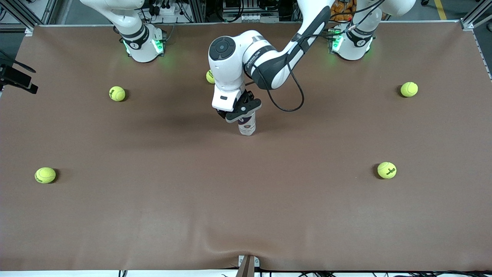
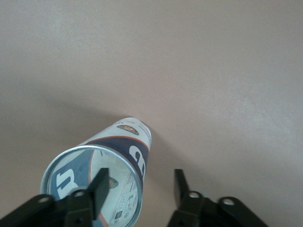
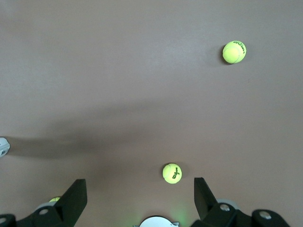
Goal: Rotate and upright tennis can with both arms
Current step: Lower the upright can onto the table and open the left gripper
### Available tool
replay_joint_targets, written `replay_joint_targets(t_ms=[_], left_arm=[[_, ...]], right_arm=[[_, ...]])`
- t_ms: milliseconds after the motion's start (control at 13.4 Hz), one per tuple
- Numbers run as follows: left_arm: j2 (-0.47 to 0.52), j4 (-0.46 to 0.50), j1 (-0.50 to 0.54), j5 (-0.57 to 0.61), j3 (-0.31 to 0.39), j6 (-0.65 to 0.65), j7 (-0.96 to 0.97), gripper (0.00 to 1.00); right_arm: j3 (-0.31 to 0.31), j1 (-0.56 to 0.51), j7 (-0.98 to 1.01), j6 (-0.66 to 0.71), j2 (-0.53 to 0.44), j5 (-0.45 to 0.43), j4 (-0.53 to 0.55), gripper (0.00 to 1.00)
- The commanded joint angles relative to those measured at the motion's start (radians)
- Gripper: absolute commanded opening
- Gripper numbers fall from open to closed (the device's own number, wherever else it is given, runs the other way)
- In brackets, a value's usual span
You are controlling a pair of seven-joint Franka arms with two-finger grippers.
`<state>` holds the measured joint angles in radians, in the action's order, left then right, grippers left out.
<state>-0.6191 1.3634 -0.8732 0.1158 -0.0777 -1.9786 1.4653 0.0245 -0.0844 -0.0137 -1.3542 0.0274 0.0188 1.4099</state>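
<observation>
At the middle of the brown cloth-covered surface (image 1: pixel 246 200): one slim cylindrical tennis can (image 1: pixel 246 125) with a white and navy label and a silver rim, standing upright on its base, open mouth upward. Directly over it: the left pincer (image 1: pixel 241 111), black, two-fingered, its fingers spread apart; in the left wrist view one finger (image 2: pixel 98 185) overlaps the can's rim and the other stands clear beside the can, so nothing is clamped. Judged state: released, the can standing by itself. Progress, as judged from this: rotation and uprighting appear done; what is left is for the left arm to lift clear without tipping the can. The right pincer (image 3: pixel 139 198): spread wide and empty, held high over the surface near its own base; that arm waits. Around the can, well apart from it: five yellow-green tennis balls, one near the left arm's wrist (image 1: pixel 210 76), two toward the right arm's end (image 1: pixel 117 93) (image 1: pixel 45 175), two toward the left arm's end (image 1: pixel 409 89) (image 1: pixel 386 170). None touches the can.
</observation>
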Motion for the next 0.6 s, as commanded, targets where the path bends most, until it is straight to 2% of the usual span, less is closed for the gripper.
replay_joint_targets(t_ms=[0, 224, 523], left_arm=[[0.004, -0.023, -0.013, 0.027, 0.01, 0.003, 0.021, 1.0], [0.051, -0.024, -0.007, 0.018, 0.007, 0.012, 0.018, 1.0], [0.111, -0.024, 0.046, 0.008, -0.001, 0.092, -0.016, 1.0]], right_arm=[[-0.005, -0.002, 0.008, 0.013, -0.004, -0.014, -0.008, 1.0], [-0.006, -0.002, 0.008, 0.012, -0.004, -0.013, -0.003, 1.0], [-0.006, 0.0, 0.008, 0.013, -0.006, -0.013, -0.003, 1.0]])
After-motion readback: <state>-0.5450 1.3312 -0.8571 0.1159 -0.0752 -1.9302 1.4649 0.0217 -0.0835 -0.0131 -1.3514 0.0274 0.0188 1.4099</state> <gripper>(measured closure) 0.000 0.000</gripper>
